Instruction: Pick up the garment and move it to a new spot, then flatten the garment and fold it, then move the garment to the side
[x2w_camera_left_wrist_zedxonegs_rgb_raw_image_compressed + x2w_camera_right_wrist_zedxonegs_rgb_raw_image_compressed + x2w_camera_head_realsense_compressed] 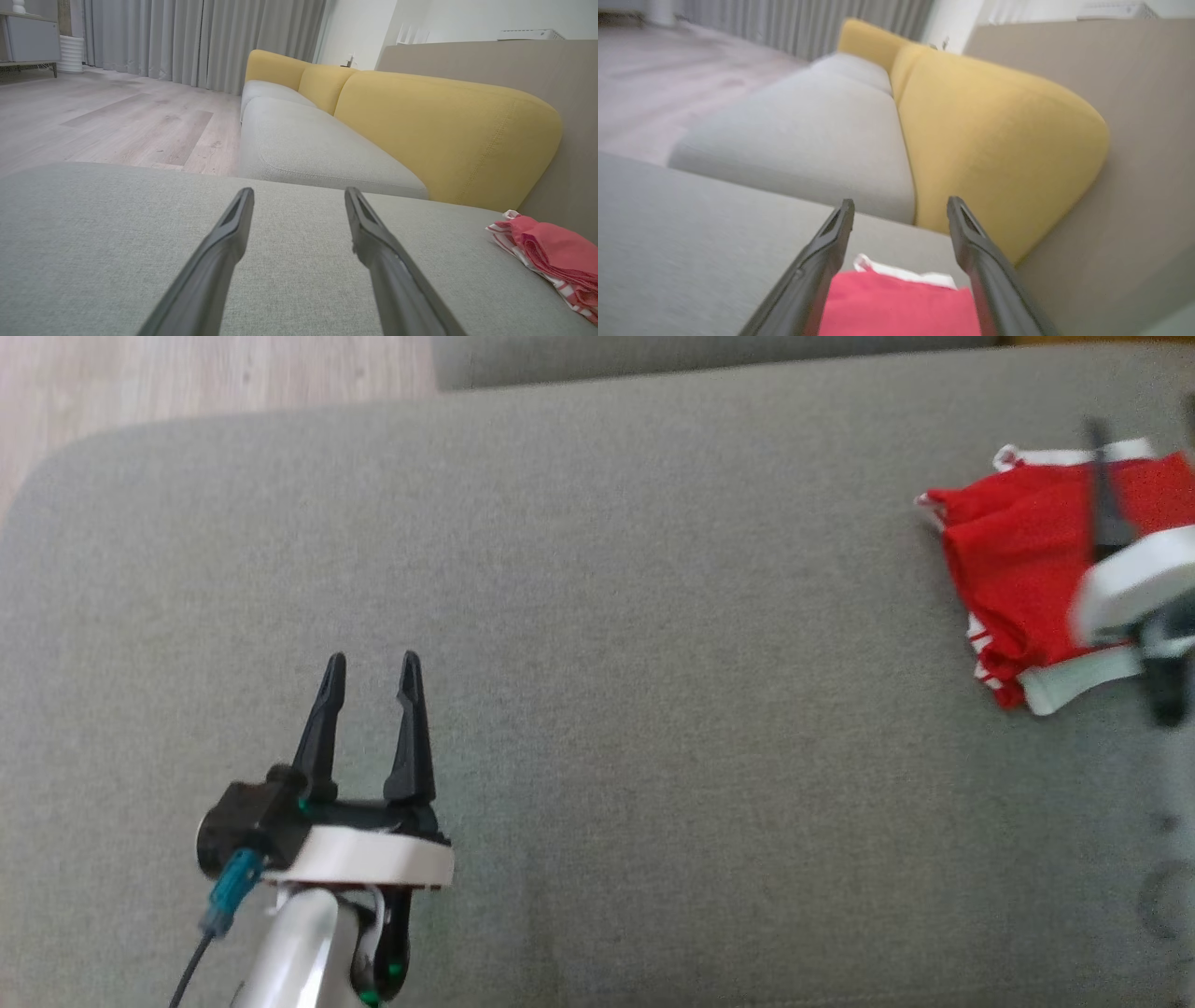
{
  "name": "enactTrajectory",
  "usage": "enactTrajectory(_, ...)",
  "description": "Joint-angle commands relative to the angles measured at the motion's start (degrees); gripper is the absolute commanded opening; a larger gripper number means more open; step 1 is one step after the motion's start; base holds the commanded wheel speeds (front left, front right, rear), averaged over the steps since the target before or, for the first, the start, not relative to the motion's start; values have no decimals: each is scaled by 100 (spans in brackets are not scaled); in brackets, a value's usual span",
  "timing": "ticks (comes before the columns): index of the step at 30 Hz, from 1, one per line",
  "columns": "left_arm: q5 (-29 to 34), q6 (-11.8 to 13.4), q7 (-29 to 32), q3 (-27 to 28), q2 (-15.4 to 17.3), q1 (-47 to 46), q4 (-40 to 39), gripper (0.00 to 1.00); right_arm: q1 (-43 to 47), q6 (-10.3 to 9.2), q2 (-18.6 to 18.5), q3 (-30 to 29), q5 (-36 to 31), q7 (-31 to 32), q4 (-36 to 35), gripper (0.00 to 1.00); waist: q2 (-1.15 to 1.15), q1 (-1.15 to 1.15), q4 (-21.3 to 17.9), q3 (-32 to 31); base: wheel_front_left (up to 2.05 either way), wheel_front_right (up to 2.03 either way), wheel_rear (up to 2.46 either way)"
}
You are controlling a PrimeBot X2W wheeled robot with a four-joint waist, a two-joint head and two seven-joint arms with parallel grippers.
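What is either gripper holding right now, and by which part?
Nothing. The right gripper has its fingers apart over the red garment, which lies on the grey cushion; the left gripper is open over bare cushion.

A red garment (1018, 560) with white trim and red-and-white striped edging lies folded into a compact, slightly rumpled bundle. It rests flat on a grey fabric cushion (653, 616), between two and three o'clock in the head view, close to the cushion's right end. White bands show along its twelve and six o'clock edges.
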Motion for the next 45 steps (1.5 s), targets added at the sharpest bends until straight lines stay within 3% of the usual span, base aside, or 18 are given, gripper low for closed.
enactTrajectory(1,79,20,-36,265,19,3,-216,100,80,37,230,165,122,-191,-427,100,0,1,-83,-210,0,0,0)
enactTrajectory(6,96,22,-36,275,19,148,-307,100,613,37,1240,174,559,-680,-976,100,0,1,-90,-421,0,0,0)
enactTrajectory(10,92,50,-36,273,19,272,-330,100,1083,37,1520,301,936,-1077,-1064,100,0,1,-73,-519,0,0,0)
enactTrajectory(15,85,82,-36,245,19,398,-298,100,1682,37,1552,722,1644,-1445,-871,100,0,1,1,-624,0,0,0)
enactTrajectory(19,78,108,-36,266,19,490,-264,100,1938,37,1553,942,1839,-1614,-748,100,0,1,30,-665,0,0,0)
enactTrajectory(45,-95,111,-36,245,19,538,-175,100,2026,37,1555,1061,1875,-1692,-805,100,0,1,1,-689,0,0,0)
